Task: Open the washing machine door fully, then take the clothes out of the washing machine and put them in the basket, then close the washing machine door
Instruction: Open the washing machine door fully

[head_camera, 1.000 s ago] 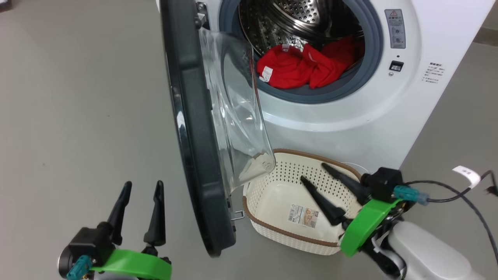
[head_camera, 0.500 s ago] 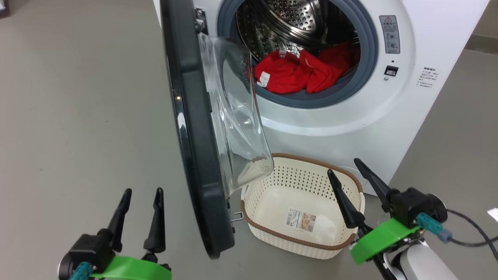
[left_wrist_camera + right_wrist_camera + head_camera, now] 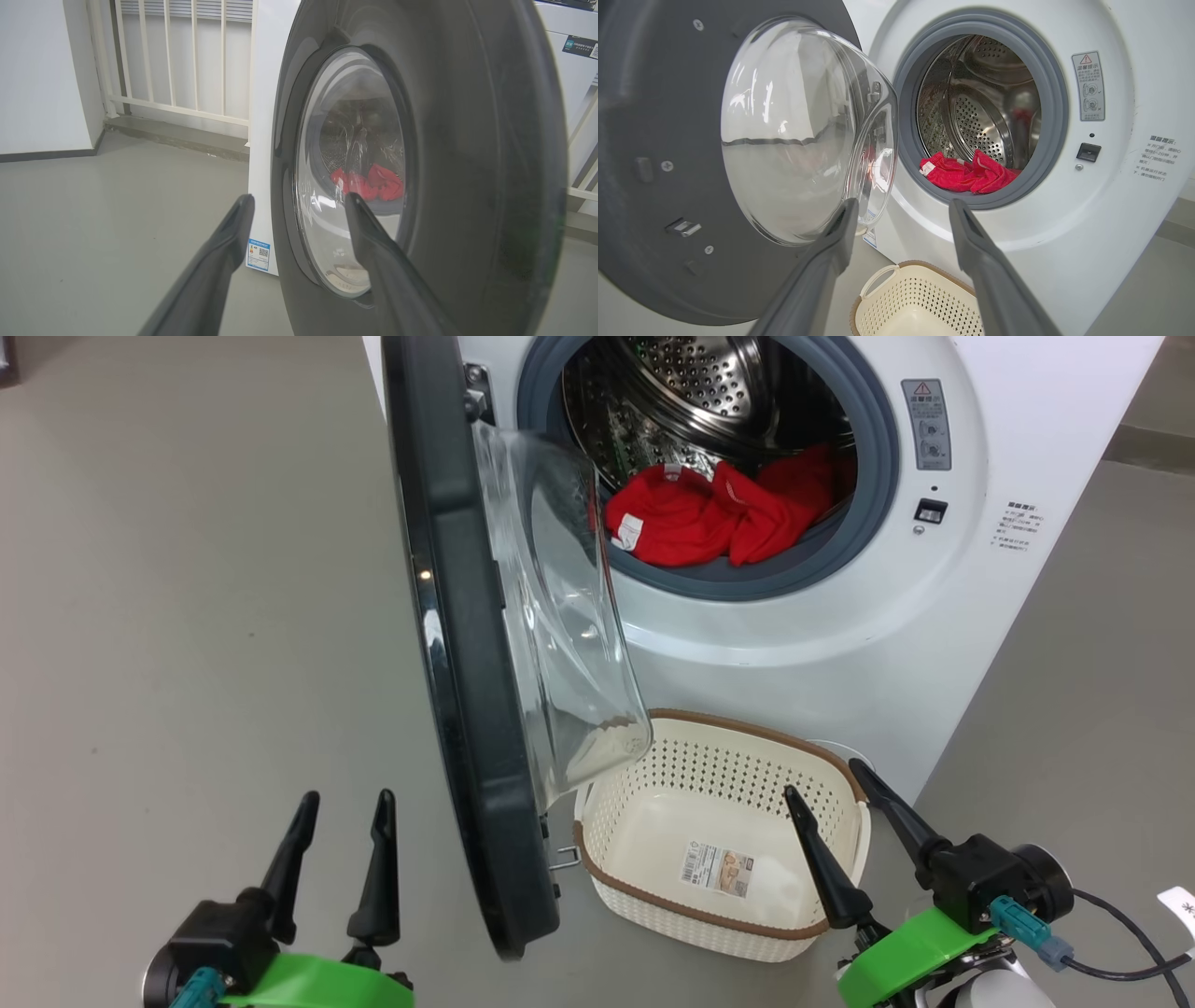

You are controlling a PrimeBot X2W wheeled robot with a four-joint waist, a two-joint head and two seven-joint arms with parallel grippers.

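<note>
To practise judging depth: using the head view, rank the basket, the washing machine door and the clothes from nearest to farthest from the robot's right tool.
1. basket: on the floor, directly beside the right tool.
2. washing machine door: to the left, on the basket's far side.
3. clothes: up in the drum, farthest back.

Bare grey floor [image 3: 93,224] runs back to a white wall [image 3: 42,74] and white barred railing [image 3: 187,60].
</note>
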